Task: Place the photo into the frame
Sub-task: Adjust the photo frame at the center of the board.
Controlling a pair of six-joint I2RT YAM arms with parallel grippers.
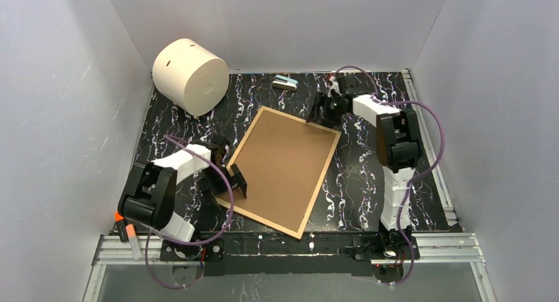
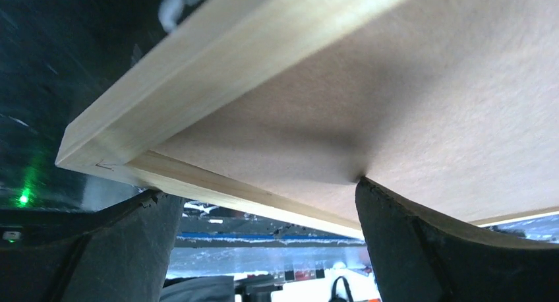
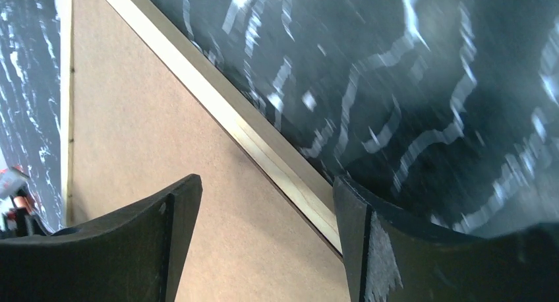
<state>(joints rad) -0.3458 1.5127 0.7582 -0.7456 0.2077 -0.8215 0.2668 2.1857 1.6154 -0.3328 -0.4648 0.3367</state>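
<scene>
- Top external view gives us the large rectangular picture frame with thin light-wood edges (image 1: 283, 167), lying with its plain brown fibreboard back up on the black, white-veined marble-pattern table (image 1: 369, 183) and set at a slant to the table's sides
- We see the left gripper (image 1: 231, 183) at the frame's left edge, close to its near-left corner, with its jaws wide apart and clamped on nothing
- From the left wrist camera, the frame (image 2: 395, 84) fills the upper part of the view. The left gripper (image 2: 264, 196) spreads below that corner, and one dark finger (image 2: 422, 249) seems to touch the brown back, though we cannot be sure of contact
- We find the right gripper (image 1: 316, 114) at the frame's far edge, near its far-right corner
- From the right wrist camera, the right gripper (image 3: 267, 210) straddles the wood edge of the frame (image 3: 132, 150) with its jaws apart. One finger (image 3: 165, 242) is over the brown back and the other is over the table (image 3: 428, 84)
- A cream cylindrical paper roll (image 1: 191, 76) lies beyond the frame's far-left corner, well apart from it
- A small blue-grey object (image 1: 285, 83) sits just beyond the frame's far corner, too small for us to identify
</scene>
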